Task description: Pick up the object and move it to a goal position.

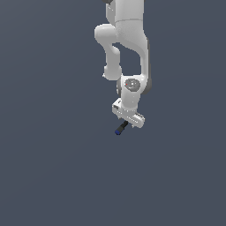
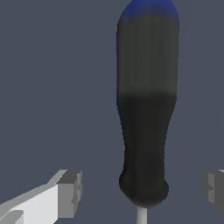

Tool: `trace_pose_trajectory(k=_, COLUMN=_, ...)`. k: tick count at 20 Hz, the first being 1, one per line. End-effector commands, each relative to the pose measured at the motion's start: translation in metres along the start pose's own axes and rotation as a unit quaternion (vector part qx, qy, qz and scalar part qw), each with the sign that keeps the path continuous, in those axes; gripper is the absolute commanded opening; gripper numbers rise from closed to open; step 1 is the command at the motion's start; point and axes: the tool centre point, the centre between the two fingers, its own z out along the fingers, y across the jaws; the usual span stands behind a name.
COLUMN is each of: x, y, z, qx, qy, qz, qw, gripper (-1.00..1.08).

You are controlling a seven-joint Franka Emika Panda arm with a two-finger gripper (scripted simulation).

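The object (image 1: pixel 120 128) is a slim black rod with a rounded blue end, and it sticks out from under the white hand toward the exterior view's left. In the wrist view the object (image 2: pixel 146 109) fills the middle, and a thin pale shaft shows at its black end. My gripper (image 1: pixel 128 123) is directly over it. In the wrist view the gripper (image 2: pixel 142 190) is open: one of its grey fingertips (image 2: pixel 72 192) stands on each side of the black end, with a clear gap on both sides. Neither pad touches the rod.
A plain dark grey-blue floor (image 1: pixel 53 167) lies all around. The white arm (image 1: pixel 128 39) reaches down from the top of the exterior view. Nothing else shows in either view.
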Motion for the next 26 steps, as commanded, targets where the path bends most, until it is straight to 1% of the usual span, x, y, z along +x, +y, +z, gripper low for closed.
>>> trace_pose_trajectory(k=1, x=0.0, y=0.0, z=0.002, qx=0.0, qy=0.0, qz=0.0, qw=1.0, gripper=1.0)
trace_pose_trajectory(k=2, x=0.0, y=0.0, z=0.002, qx=0.0, qy=0.0, qz=0.0, qw=1.0, gripper=-1.0)
trace_pose_trajectory(k=16, x=0.003, y=0.0, z=-0.002, qx=0.0, qy=0.0, qz=0.0, qw=1.0, gripper=-1.0)
trace_pose_trajectory(k=21, x=0.011, y=0.001, z=-0.019, qx=0.0, qy=0.0, qz=0.0, qw=1.0, gripper=-1.0)
trace_pose_trajectory(k=26, x=0.027, y=0.003, z=-0.048, qx=0.0, qy=0.0, qz=0.0, qw=1.0, gripper=-1.0)
